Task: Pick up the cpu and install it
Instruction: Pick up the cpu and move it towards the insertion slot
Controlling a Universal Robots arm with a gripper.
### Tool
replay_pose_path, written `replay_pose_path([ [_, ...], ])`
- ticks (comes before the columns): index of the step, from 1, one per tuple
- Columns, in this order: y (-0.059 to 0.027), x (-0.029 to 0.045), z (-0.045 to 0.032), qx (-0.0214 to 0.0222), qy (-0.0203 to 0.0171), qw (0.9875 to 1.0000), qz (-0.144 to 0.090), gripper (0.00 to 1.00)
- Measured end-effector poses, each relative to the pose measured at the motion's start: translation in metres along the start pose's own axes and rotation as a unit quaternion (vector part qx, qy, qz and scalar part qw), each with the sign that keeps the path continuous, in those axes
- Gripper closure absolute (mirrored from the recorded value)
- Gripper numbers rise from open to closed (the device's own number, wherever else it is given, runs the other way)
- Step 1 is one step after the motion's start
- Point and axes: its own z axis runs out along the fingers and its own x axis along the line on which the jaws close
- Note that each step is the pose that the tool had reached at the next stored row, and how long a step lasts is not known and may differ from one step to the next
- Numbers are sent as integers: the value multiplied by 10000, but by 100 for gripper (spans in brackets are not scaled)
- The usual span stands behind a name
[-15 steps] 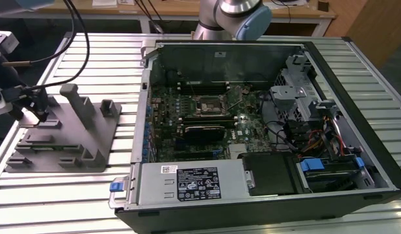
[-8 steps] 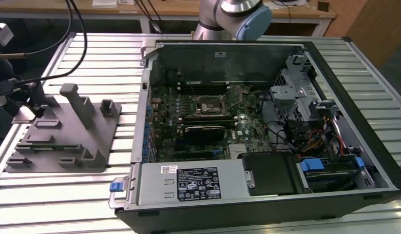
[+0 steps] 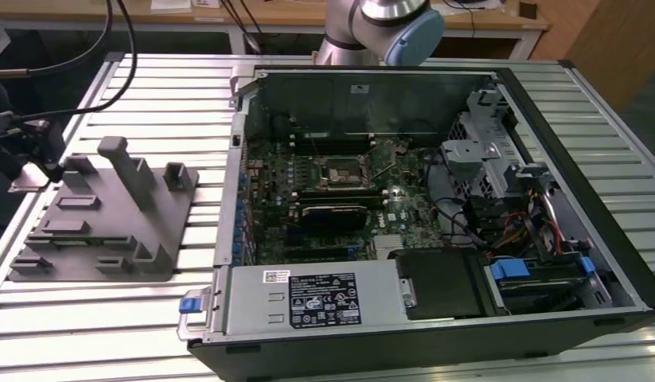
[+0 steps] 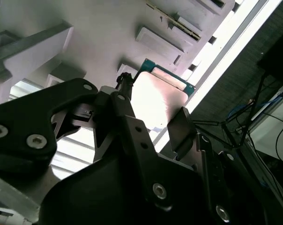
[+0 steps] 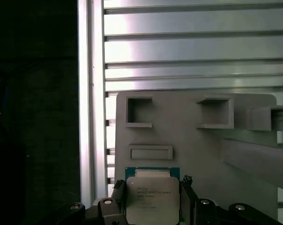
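Observation:
The cpu (image 5: 153, 199) is a small square chip with a silvery top and a green rim. It sits between the two black fingers of my gripper (image 5: 153, 190), which press against its opposite sides. In the second wrist view the cpu (image 4: 158, 101) glares bright, just over the grey tray (image 4: 85, 28). In the exterior view my gripper (image 3: 28, 177) hangs at the far left, by the grey tray's (image 3: 104, 231) corner, with the cpu (image 3: 28, 180) in it. The dark square socket (image 3: 336, 171) lies on the motherboard inside the open computer case.
The open computer case (image 3: 614, 239) fills the exterior view's middle and right, with drive cages, cables and a power supply (image 3: 317, 298) inside. The grey tray (image 5: 188, 140) has upright posts and several pockets. All of it stands on a ribbed metal table (image 3: 94, 334).

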Motion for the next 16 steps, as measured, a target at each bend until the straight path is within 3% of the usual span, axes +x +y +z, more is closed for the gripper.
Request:
replay_pose_path([
  [16,26,6,-511,-1,-19,10000,-1,45],
])
